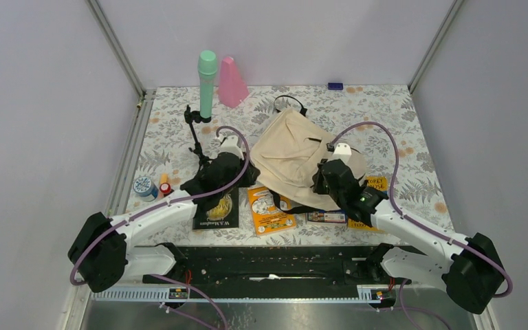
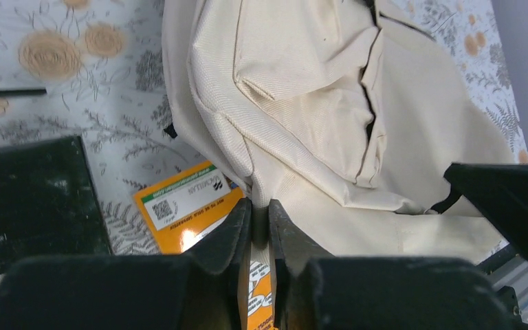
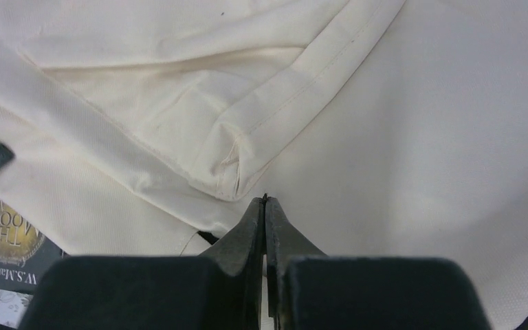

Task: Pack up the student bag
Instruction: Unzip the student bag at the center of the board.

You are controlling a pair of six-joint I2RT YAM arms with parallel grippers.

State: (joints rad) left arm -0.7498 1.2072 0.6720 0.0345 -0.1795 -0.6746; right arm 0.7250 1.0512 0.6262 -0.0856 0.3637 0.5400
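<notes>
Your student bag (image 1: 292, 148) lies slumped in the middle of the flower-patterned surface (image 1: 392, 117), cream fabric up, with a black strap loop at its far end. Your left hand (image 2: 260, 212) sits at the bag's near-left edge, its fingers pinched on a raised fold of the cream cloth, with only the thickness of the fabric between them. Just below that grip lies an orange booklet (image 2: 187, 206), its far corner tucked under the bag, and left of it a black paperback (image 2: 34, 199) lies flat. Your right hand (image 3: 266, 210) is over the bag's near-right side with its fingers pressed together, tips down on the cream fabric beside a stitched seam; you cannot tell whether any cloth is caught between them. From above, the two hands flank the bag, left and right. A yellow-covered book (image 1: 377, 184) shows by the right arm, partly hidden by the arm and the bag. At the far edge of the surface a tall mint-green bottle (image 1: 207, 82) stands upright with a pink tapered container (image 1: 232, 84) just beside it.
</notes>
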